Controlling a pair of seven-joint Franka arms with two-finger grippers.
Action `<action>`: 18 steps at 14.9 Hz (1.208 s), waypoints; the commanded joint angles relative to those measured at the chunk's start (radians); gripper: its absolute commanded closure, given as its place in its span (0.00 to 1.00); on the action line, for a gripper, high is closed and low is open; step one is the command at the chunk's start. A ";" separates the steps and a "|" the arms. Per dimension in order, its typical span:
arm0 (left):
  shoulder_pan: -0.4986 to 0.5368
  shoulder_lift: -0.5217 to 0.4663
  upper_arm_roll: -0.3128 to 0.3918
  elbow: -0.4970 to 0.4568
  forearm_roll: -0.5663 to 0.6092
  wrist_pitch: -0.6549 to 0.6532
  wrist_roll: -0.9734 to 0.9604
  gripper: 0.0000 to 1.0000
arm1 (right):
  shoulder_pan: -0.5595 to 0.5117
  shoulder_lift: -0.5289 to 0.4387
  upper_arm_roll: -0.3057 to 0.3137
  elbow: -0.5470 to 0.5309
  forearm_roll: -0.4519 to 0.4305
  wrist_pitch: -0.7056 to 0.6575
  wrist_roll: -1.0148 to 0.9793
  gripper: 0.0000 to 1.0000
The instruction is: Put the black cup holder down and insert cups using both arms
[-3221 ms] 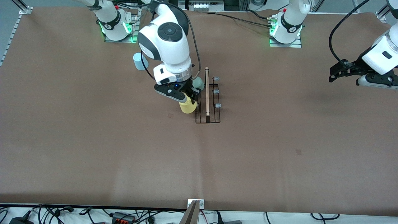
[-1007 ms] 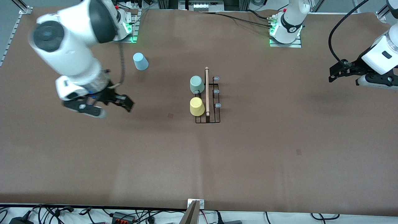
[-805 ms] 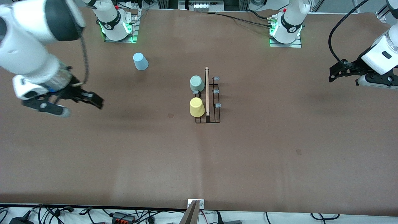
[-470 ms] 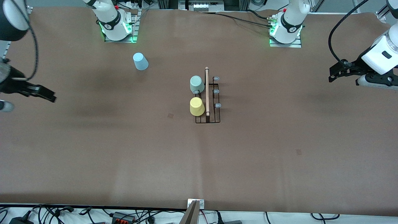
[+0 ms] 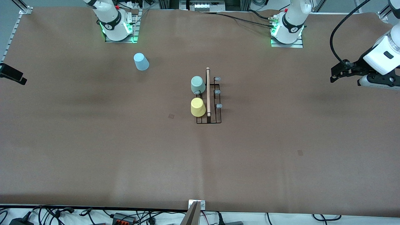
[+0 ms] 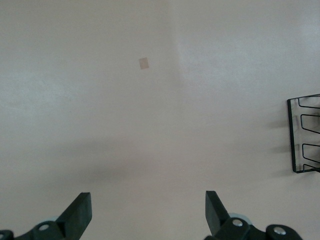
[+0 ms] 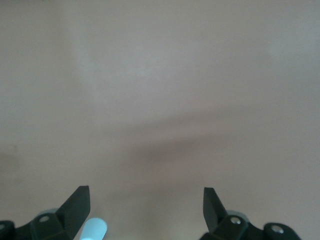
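The black cup holder (image 5: 208, 120) stands mid-table, its wooden rod (image 5: 208, 92) running along the top. Two cups sit upside down on its pegs on the side toward the right arm: a grey-green cup (image 5: 197, 84) and a yellow cup (image 5: 197, 107). A light blue cup (image 5: 141, 61) stands apart on the table, closer to the right arm's base. My right gripper (image 5: 12, 75) (image 7: 145, 205) is open and empty at the right arm's end of the table. My left gripper (image 5: 333, 74) (image 6: 147, 212) waits open and empty over the left arm's end, with the holder's (image 6: 305, 135) edge showing in its wrist view.
Three grey-tipped pegs (image 5: 216, 92) on the holder's side toward the left arm carry nothing. Both arm bases (image 5: 117, 28) (image 5: 287, 31) stand at the table's edge farthest from the front camera. Cables lie along the nearest edge. A small square mark (image 5: 171, 116) lies on the brown tabletop.
My right arm has let go of the yellow cup on the holder and swung away to its end of the table, almost out of the front view. The left arm has not moved.
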 commanded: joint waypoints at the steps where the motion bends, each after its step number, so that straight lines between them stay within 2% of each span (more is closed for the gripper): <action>1: -0.005 0.005 0.008 0.017 -0.017 -0.010 0.011 0.00 | 0.011 0.022 -0.014 0.018 0.038 -0.060 -0.021 0.00; 5: -0.005 0.005 0.008 0.017 -0.017 -0.010 0.011 0.00 | 0.080 0.022 -0.055 0.011 0.021 -0.043 -0.024 0.00; 8: -0.005 0.005 0.008 0.017 -0.017 -0.010 0.011 0.00 | 0.086 0.008 -0.055 -0.029 0.011 0.003 -0.022 0.00; 18: -0.002 0.005 0.008 0.017 -0.017 -0.024 0.018 0.00 | 0.102 0.009 -0.046 -0.020 0.011 0.024 -0.022 0.00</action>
